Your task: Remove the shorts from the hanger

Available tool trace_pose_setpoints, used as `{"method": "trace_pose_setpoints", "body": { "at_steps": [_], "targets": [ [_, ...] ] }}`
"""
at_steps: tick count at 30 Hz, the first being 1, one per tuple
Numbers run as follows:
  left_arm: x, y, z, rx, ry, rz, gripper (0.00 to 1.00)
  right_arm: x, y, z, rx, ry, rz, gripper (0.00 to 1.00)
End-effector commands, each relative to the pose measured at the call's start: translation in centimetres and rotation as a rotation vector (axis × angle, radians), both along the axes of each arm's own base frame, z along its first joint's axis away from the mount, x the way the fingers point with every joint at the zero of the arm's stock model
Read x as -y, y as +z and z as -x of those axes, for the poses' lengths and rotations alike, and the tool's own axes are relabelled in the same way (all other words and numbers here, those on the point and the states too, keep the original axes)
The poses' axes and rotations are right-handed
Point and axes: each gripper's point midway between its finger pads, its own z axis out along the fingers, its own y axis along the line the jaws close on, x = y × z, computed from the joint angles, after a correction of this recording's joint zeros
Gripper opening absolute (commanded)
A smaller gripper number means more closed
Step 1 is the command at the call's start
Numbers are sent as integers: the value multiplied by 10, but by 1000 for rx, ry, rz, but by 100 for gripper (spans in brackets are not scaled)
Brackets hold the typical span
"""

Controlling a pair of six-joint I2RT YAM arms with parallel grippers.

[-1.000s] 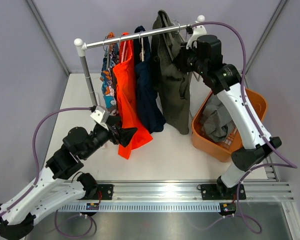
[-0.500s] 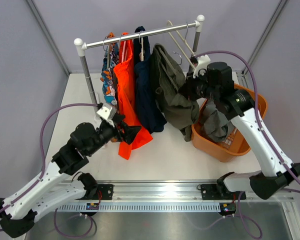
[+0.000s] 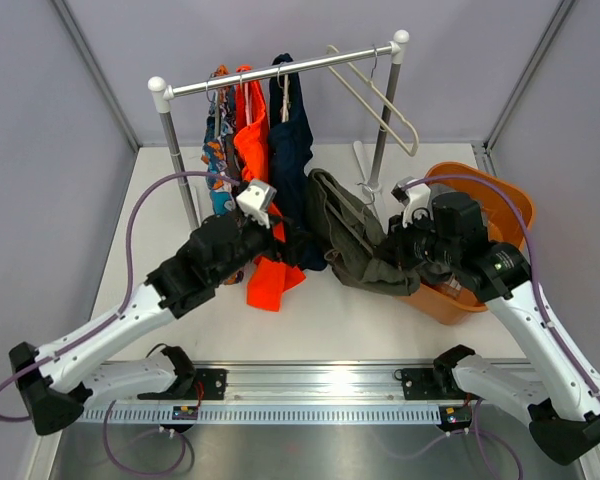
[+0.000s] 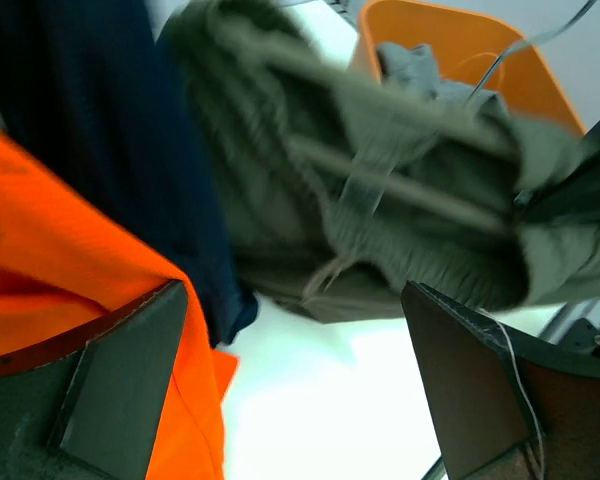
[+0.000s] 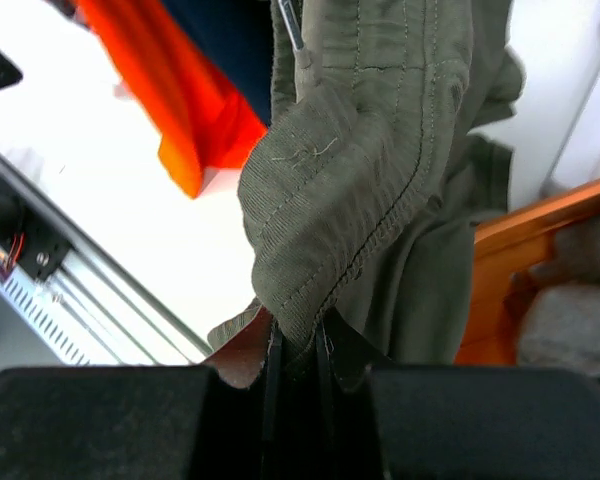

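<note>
- Orange pair [image 3: 265,285], navy pair [image 3: 292,150]: on rail [image 3: 190,87], not task items.
- Left pincer [image 4: 295,290]: fingers wide apart, holding nothing, just beside both pairs. Risk: closing here catches wrong garment and drags it from rail.
- Olive shorts [image 3: 352,240]: off rail, hanging low between arms, close to bench [image 3: 320,320].
- Right pincer [image 5: 295,340]: clamped on thin fold at edge of olive shorts. Risk: fold slips out, shorts fall on bench before basket [image 3: 515,200]; trailing cloth may catch basket rim.
- Grey shorts [image 4: 420,65]: lying in basket.
</note>
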Motion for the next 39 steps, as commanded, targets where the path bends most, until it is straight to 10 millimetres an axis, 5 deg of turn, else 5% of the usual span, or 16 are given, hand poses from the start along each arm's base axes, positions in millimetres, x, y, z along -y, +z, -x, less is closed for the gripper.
{"method": "trace_pose_setpoints", "body": {
  "at_steps": [1, 5, 10, 23, 26, 29, 32, 39],
  "targets": [
    [22, 40, -10, 51, 28, 110, 93, -7, 9, 8, 27, 51, -54, 0],
    [43, 38, -22, -8, 113, 116, 92, -11, 11, 11, 20, 69, -74, 0],
    [56, 8, -43, -124, 268, 63, 88, -11, 21, 13, 46, 75, -91, 0],
    [40, 1, -75, -98, 488, 19, 70, -6, 32, 31, 82, 101, -118, 0],
    [42, 4, -83, -94, 489, 30, 55, -5, 33, 34, 88, 109, -118, 0],
    [42, 14, -85, -76, 491, 49, 20, -1, 29, 34, 96, 101, -99, 0],
    [33, 28, -84, -45, 508, 52, 0, 5, 23, 36, 101, 97, -65, 0],
    [-37, 41, -81, -31, 628, 60, 0, 23, 3, 69, 187, 283, 87, 0]
  ]
}}
